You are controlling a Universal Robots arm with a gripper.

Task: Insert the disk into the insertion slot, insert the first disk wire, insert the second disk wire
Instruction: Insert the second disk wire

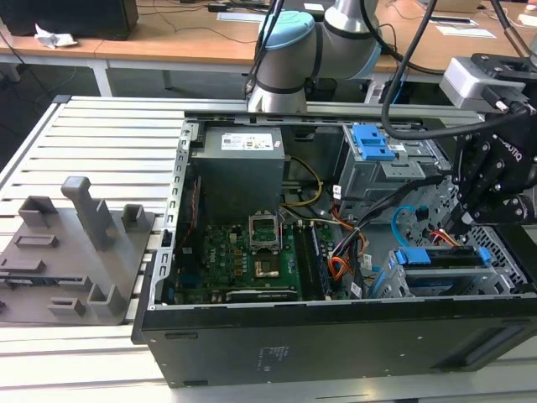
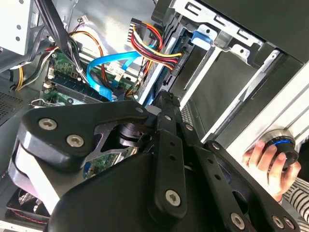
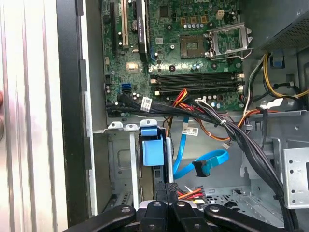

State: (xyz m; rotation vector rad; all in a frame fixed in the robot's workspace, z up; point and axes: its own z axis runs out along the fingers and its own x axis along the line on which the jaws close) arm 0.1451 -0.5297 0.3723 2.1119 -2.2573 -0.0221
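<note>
In the exterior view, the ribbed metal worktop carries an open black computer case toward four o'clock and a grey moulded fixture tray at nine o'clock.

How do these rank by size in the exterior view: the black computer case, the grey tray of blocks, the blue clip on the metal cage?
Largest: black computer case.
Then: grey tray of blocks.
Smallest: blue clip.
Differences are plain despite distance.
</note>
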